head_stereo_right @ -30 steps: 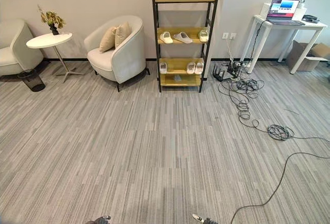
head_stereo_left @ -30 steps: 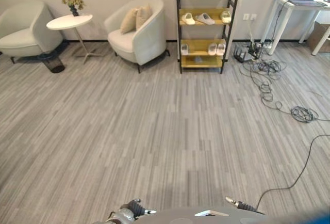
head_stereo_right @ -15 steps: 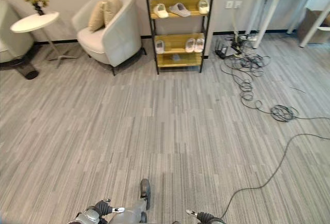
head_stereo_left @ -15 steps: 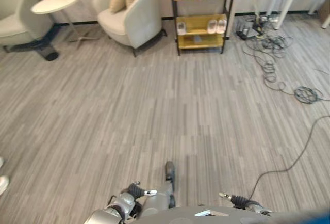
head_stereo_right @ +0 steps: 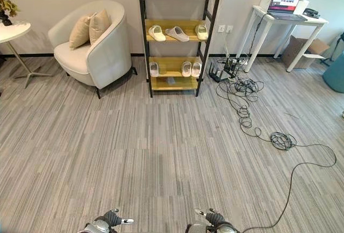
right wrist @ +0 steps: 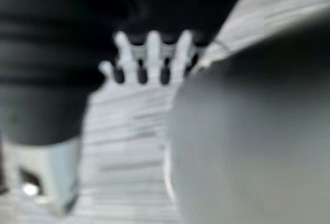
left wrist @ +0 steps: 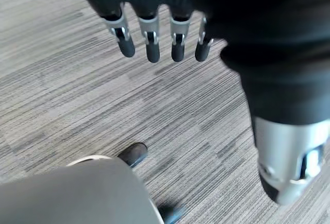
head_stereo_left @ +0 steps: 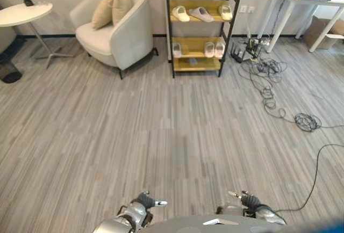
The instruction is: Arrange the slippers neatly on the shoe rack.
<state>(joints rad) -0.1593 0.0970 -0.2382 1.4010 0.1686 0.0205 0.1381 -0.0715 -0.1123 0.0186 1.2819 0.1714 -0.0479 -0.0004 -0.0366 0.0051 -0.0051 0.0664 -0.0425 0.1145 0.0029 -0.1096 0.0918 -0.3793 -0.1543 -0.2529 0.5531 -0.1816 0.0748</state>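
A black-framed shoe rack with wooden shelves stands against the far wall. Its middle shelf carries three pale slippers, one lying askew. The lower shelf holds one slipper at the left and a pair at the right. My left hand and right hand hang low at the near edge of the view, far from the rack. Both hands are open with relaxed fingers and hold nothing.
A cream armchair with cushions stands left of the rack, and a round white side table further left. Tangled black cables lie on the floor at right, near a white desk with a laptop. Grey carpet stretches between me and the rack.
The camera has swung up and to the right, so the rack sits nearer the middle of the view. Both hands stay low and empty.
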